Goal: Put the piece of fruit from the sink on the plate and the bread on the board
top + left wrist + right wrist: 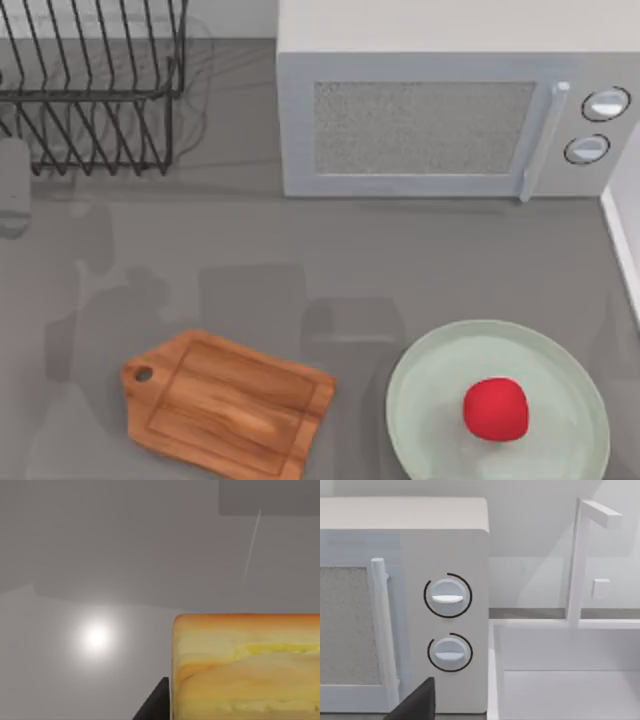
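Note:
The red piece of fruit point(496, 408) lies on the pale green plate point(425, 395) at the front right of the table. Left of the plate, the brown wooden board point(225, 400) lies bare, its handle pointing to the back left. In the left wrist view the bread point(245, 667), with a golden-orange top and pale yellow sides, sits very close to the camera above the grey counter. A dark finger point(152, 706) of my left gripper rests against its side. A dark finger point(417, 700) of my right gripper shows in front of the microwave.
A white microwave point(430, 110) stands at the back, with its two knobs point(447, 596) on the right. A black dish rack point(90, 85) fills the back left corner. The white sink point(570, 680) with its tap point(580, 555) lies right of the microwave.

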Controlling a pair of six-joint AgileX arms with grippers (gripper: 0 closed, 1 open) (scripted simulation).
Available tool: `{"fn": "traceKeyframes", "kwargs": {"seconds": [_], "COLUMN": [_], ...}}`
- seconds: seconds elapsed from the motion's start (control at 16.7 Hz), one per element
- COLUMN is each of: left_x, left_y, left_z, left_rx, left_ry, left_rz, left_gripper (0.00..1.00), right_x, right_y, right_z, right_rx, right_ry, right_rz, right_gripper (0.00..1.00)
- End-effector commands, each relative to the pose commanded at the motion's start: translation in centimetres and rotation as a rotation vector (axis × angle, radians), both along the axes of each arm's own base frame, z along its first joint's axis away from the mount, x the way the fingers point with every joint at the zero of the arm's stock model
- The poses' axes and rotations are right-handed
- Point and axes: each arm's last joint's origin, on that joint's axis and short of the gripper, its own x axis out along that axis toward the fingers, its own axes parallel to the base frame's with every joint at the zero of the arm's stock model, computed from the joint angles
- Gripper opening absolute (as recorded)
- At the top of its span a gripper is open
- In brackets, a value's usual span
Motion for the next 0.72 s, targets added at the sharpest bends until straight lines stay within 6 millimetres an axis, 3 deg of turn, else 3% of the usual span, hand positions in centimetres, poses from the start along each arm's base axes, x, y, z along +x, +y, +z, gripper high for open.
{"fn": "traceKeyframes", "kwargs": {"seconds": [0.36, 0.72], "left_x": [0.1, 0.3], "left_y": [0.0, -0.9], "left_z": [-0.5, -2.4], "left_rx": [0.002, 0.024], "left_ry": [0.013, 0.053], "left_rz": [0.052, 0.413], "left_gripper": [0.00, 0.00], "right_x": [0.0, 0.0], "right_y": [0.0, 0.0], "right_z": [0.0, 0.0], "right_rx": [0.000, 0.000], "right_ry": [0.000, 0.000], "right_rz": [0.000, 0.000], "right_gripper": [1.00, 1.00]}}
